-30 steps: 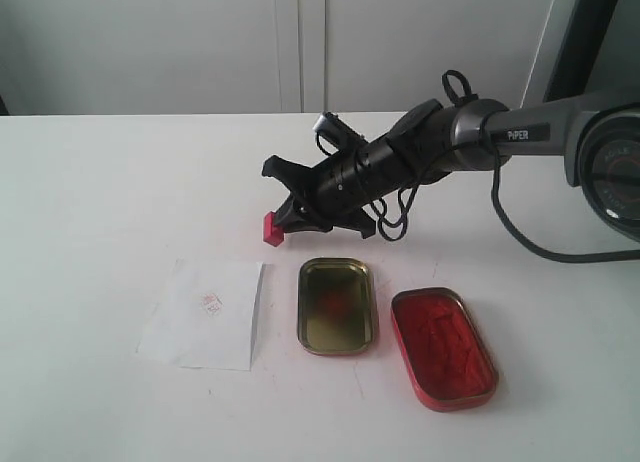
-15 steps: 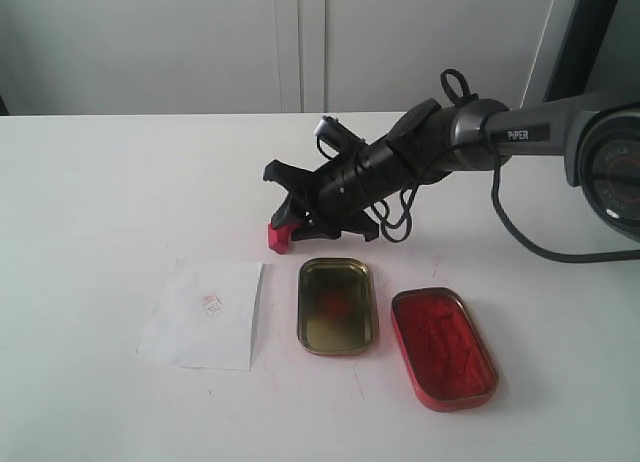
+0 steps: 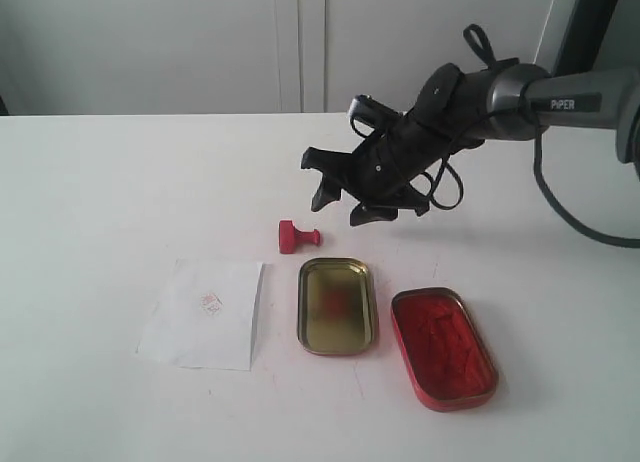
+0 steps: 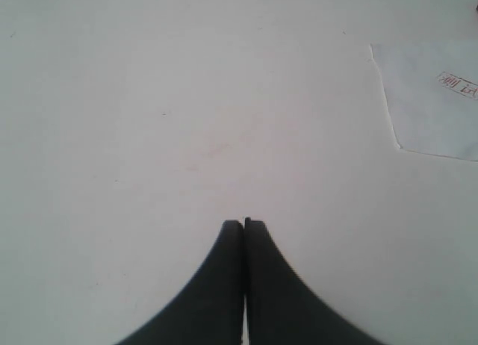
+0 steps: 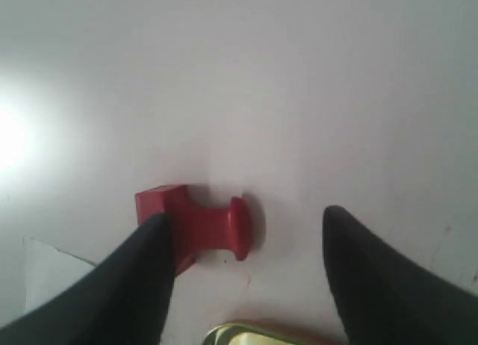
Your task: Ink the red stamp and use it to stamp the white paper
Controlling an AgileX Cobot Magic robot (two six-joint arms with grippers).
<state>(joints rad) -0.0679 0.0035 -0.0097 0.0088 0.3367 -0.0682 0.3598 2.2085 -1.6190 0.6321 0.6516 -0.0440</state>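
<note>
The red stamp (image 3: 294, 236) lies on its side on the table, just behind the gold tin (image 3: 337, 305), and shows in the right wrist view too (image 5: 202, 225). My right gripper (image 3: 345, 204) hangs open above and to the right of it, holding nothing; in its own view (image 5: 243, 237) the fingers straddle the stamp from higher up. The white paper (image 3: 205, 313) with a faint red imprint lies flat left of the gold tin; its corner shows in the left wrist view (image 4: 437, 98). My left gripper (image 4: 243, 224) is shut and empty over bare table.
The red tin with the ink pad (image 3: 442, 347) sits open at the front right, beside the gold tin. A black cable (image 3: 570, 217) trails off the right arm across the table's right side.
My right gripper has let go of the red stamp and pulled back up and to the right with its jaws apart. The stamp now lies on its side on the table.
</note>
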